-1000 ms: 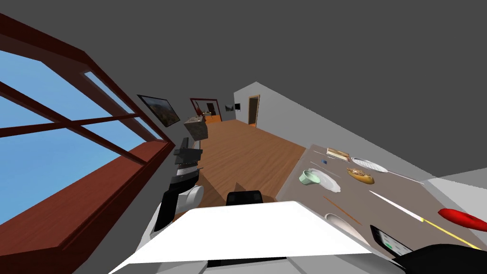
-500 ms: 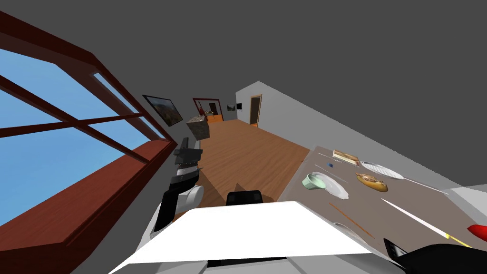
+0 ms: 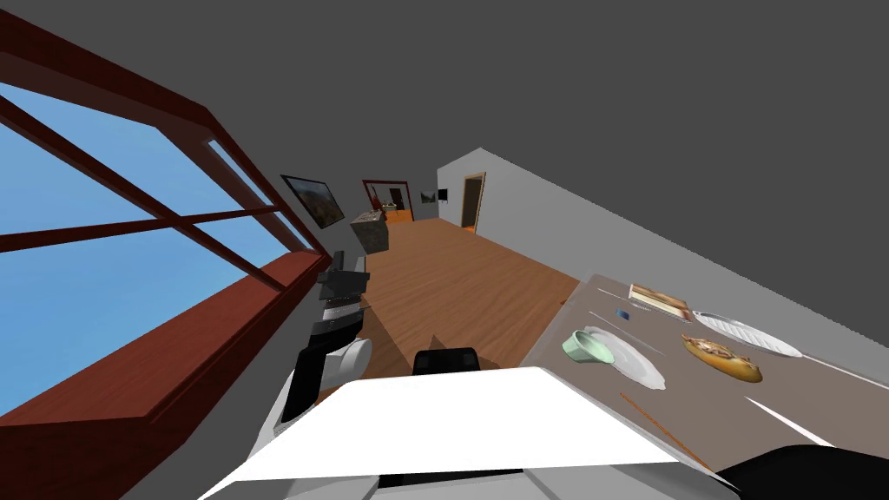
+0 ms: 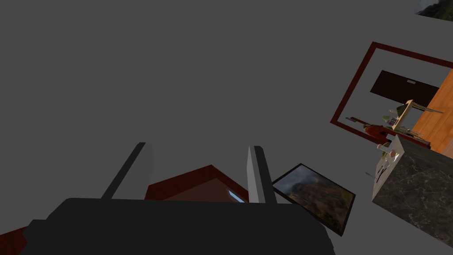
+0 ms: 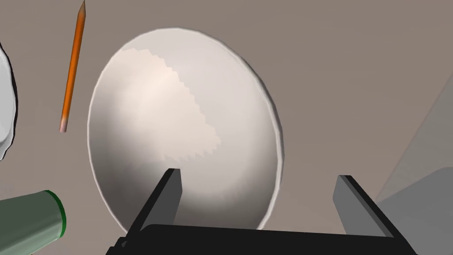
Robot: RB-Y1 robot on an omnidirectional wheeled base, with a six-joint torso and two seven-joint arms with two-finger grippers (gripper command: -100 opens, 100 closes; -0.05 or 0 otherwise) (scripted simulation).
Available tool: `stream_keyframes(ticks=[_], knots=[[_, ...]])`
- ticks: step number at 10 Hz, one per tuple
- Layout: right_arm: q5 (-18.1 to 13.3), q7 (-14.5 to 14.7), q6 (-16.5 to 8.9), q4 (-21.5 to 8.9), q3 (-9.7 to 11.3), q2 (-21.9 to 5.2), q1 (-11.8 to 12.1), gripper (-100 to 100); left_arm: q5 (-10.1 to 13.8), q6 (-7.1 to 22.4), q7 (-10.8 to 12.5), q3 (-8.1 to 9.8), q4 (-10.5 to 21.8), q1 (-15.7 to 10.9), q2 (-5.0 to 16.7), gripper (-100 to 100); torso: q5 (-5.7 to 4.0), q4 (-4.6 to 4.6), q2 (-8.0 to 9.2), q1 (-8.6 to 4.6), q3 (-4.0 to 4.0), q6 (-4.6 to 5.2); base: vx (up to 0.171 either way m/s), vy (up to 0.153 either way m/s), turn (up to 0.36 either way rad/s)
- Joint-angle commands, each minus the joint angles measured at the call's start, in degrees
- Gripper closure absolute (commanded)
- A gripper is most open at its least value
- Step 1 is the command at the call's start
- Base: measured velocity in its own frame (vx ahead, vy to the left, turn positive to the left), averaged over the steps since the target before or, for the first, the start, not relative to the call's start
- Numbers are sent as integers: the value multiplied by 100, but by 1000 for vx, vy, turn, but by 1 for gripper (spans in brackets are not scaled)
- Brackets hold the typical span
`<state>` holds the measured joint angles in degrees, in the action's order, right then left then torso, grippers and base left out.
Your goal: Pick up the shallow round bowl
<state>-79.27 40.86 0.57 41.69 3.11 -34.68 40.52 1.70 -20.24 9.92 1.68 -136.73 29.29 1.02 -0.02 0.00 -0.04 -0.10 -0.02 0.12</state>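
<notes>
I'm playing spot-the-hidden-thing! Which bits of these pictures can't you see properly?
1. The shallow bowl, right wrist view: its near rim is hidden behind the dark body of the right gripper.
2. The green cylinder, same view: cut off by the picture's edge, so I cannot tell what it is.
3. The small blue thing on the table, head view: too small to name.

Found left gripper (image 4: 197,175) with fingers (image 4: 259,177) standing apart, gripping nothing. Noted plain grey wall (image 4: 177,66) behind them, with a dark red frame (image 4: 194,181) low between the fingers. Logged a framed picture (image 4: 316,197) just beside one finger. Observed a dark marbled block (image 4: 416,195) near the picture, and beyond it a red-framed opening (image 4: 354,84) onto orange wood floor (image 4: 442,106).
</notes>
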Motion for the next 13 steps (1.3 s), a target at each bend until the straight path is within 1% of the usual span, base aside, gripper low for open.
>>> stream_keyframes(ticks=[1,2,3,4,5,6,7,9,10,11,12,13], knots=[[286,-98,-286,71,286,-286,26,-100,0,0,0,0,0,0,0,0,0,0,0,0,0,0,36,-19,10],[515,-98,-306,71,758,-298,26,-100,0,0,0,0,0,0,0,0,4,0,4,3,1,-2,8,-6,-3],[542,-87,-291,-10,887,-266,33,-100,0,0,0,0,0,0,0,0,3,2,13,11,7,1,6,-5,39],[663,-153,-382,79,974,-352,50,-100,0,0,0,0,0,0,0,0,4,3,17,13,10,1,0,0,0],[687,-132,-392,80,1002,-351,54,0,0,0,0,0,0,0,0,0,4,4,19,13,10,0,0,0,0],[692,-88,-518,-77,1080,-174,-89,-100,0,0,0,0,0,0,0,0,4,4,20,14,11,0,-14,-67,41],[697,-61,-594,-171,1128,-67,-174,-100,0,0,0,0,0,-1,0,0,0,5,24,-7,13,-1,-17,-120,53],[697,-61,-594,-171,1128,-67,-174,-100,0,0,0,0,0,-1,0,0,-5,6,28,-22,16,0,-18,-66,11],[697,-61,-594,-171,1128,-67,-174,-100,0,0,0,0,0,0,0,0,-1,6,27,-5,15,1,0,0,0],[762,-34,-619,-154,1171,-87,-170,-100,0,0,0,0,0,0,0,0,3,5,23,10,13,1,0,0,0],[751,-41,-611,-157,1163,-84,-171,100,0,0,0,0,0,0,0,0,4,4,22,14,12,1,0,0,0],[753,-40,-612,-157,1164,-84,-170,100,0,0,0,0,0,0,0,0,5,4,21,15,12,1,-4,4,-13]])
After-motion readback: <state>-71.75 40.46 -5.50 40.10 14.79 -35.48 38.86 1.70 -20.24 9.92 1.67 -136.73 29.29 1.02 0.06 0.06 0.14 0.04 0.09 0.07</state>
